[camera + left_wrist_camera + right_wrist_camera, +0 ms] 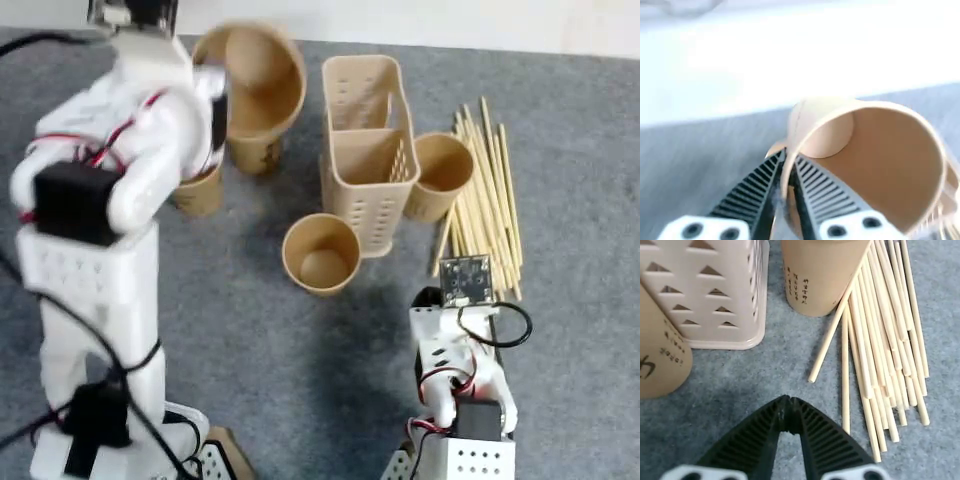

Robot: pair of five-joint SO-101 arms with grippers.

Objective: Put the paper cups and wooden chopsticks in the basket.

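My left gripper (pixel 785 192) is shut on the rim of a brown paper cup (pixel 875 160). It holds the cup (pixel 250 75) tilted in the air, left of the beige two-compartment basket (pixel 368 150). Another cup (pixel 255 152) stands under it, and one (pixel 198 192) is half hidden by the left arm. A cup (pixel 320 255) stands in front of the basket and another (pixel 440 175) at its right side. Wooden chopsticks (pixel 487 200) lie in a pile right of that. My right gripper (pixel 789 415) is shut and empty, low over the carpet short of the chopsticks (pixel 880 340).
Grey carpet (pixel 280 360) covers the table. In the right wrist view, the basket wall (pixel 710 295) and a cup (pixel 820 275) stand just beyond the gripper, and another cup (pixel 660 355) is near the basket's corner. A pale wall runs along the far edge.
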